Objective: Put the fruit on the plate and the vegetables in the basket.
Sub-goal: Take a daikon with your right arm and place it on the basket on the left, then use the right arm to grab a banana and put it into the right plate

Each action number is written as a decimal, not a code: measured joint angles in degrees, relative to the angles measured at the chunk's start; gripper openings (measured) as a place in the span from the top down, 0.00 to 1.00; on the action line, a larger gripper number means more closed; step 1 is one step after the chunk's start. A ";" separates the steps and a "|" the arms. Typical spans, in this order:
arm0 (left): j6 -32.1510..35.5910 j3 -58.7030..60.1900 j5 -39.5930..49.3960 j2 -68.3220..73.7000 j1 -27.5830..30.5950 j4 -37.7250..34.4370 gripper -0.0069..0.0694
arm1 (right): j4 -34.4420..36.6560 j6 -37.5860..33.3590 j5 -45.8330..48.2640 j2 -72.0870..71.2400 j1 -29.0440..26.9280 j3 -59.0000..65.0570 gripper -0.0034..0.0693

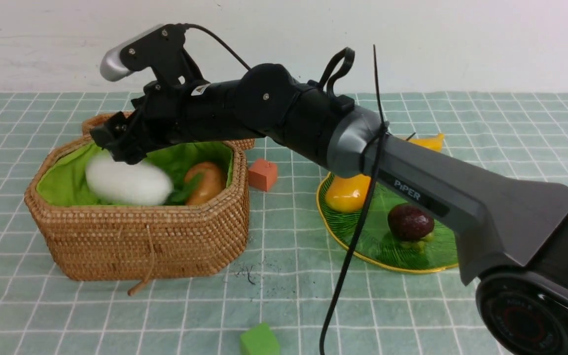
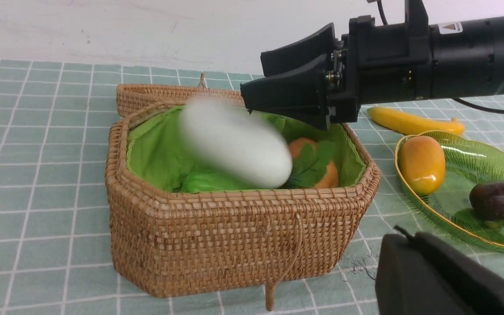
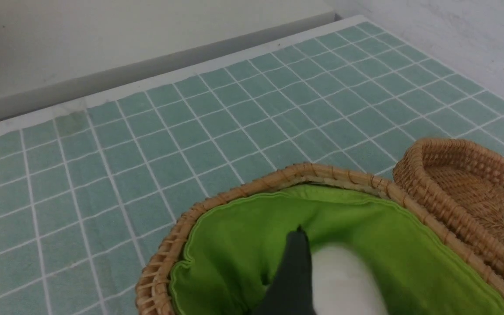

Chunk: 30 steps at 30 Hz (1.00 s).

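My right gripper point(image 1: 116, 143) hangs open over the woven basket point(image 1: 141, 241), its jaws wide apart in the right wrist view point(image 3: 411, 245). The white radish point(image 1: 128, 185) is blurred just below it, loose inside the basket's green lining, and also shows in the left wrist view point(image 2: 239, 142). The orange-brown leafy piece point(image 1: 207, 180) and the green gourd point(image 2: 208, 183) lie in the basket. The mango point(image 1: 348, 192) and mangosteen point(image 1: 410, 222) sit on the green plate point(image 1: 377, 246). The banana point(image 2: 414, 124) lies on the cloth behind the plate. The eggplant is hidden. My left gripper point(image 2: 405, 240) looks shut, high above the table.
A small orange cube point(image 1: 263, 174) sits between basket and plate. A small green cube point(image 1: 259, 340) lies at the near edge. The basket's lid point(image 3: 475, 188) hangs open behind it. A black cable point(image 1: 358, 222) dangles from the right arm in front of the plate.
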 joint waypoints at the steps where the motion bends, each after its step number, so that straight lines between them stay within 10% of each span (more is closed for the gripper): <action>1: 0.00 0.00 -0.05 0.00 0.00 0.00 0.91 | 0.00 0.00 0.00 0.00 0.00 0.00 0.11; 13: 0.00 0.00 -2.39 0.00 0.00 -0.97 0.91 | -10.01 8.72 16.76 -6.57 -0.50 0.00 0.26; 23: 10.31 0.00 -8.89 0.00 0.00 -11.29 0.90 | -45.73 34.83 47.89 -22.08 -7.09 -0.15 0.90; 30: 16.84 0.00 -12.52 0.00 0.00 -18.64 0.90 | -52.29 40.14 48.39 -22.38 -21.75 1.75 0.96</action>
